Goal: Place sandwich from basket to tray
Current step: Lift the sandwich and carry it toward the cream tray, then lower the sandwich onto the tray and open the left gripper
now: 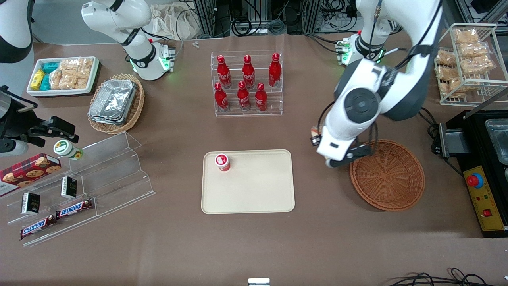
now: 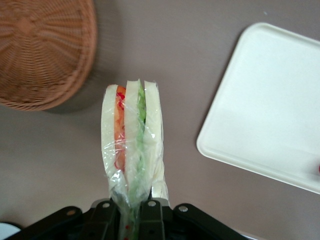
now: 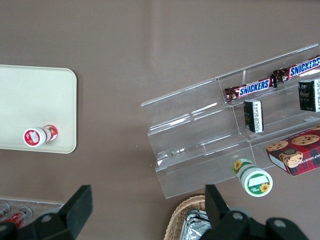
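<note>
My left gripper (image 2: 131, 210) is shut on the wrapped end of the sandwich (image 2: 132, 135), a clear-wrapped wedge of white bread with orange, red and green layers. It holds the sandwich above the bare brown table between the basket (image 2: 45, 50) and the tray (image 2: 270, 100). In the front view the gripper (image 1: 317, 137) hangs beside the reddish-brown wicker basket (image 1: 387, 174), which holds nothing, and only a bit of the sandwich (image 1: 315, 130) shows past the wrist. The cream tray (image 1: 254, 194) lies toward the parked arm's end.
A small red-and-white capped bottle (image 1: 222, 162) stands on a corner of the tray. A rack of red cola bottles (image 1: 247, 83) stands farther from the front camera. A black appliance with a control box (image 1: 482, 196) lies at the working arm's end.
</note>
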